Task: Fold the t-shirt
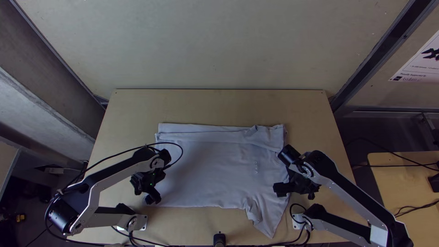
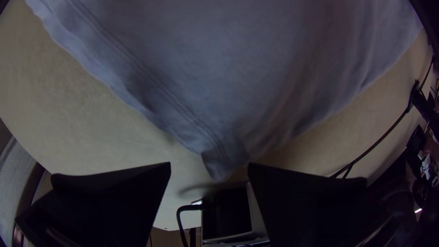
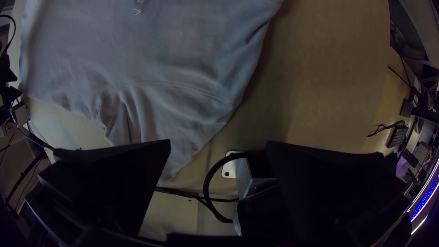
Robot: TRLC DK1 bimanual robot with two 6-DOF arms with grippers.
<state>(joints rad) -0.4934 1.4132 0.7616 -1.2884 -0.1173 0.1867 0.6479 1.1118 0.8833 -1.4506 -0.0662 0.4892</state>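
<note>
Grey-white fabric is covering the middle of the light wooden counter (image 1: 219, 103): the t-shirt (image 1: 206, 169) is lying mostly spread, its long axis running left to right. A band along the far side is lying folded over, and the near sleeve (image 1: 267, 219) is sticking out toward the near edge, slightly rumpled. The left pincer (image 2: 209, 165) is holding nothing, its black fingers standing wide, with the near-left hem corner (image 2: 222, 160) pointing into the gap between them. The right pincer (image 3: 218, 142) is also standing wide and empty beside the shirt's right edge; from it, the near sleeve is lying leftward and toward the near edge. The left arm is sitting nearer the hem corner, the right arm nearer the sleeve. Both arms are bending inward from their bases, wrists angling downward. Judging from this, the near side is probably awaiting a fold away from the bases.
</note>
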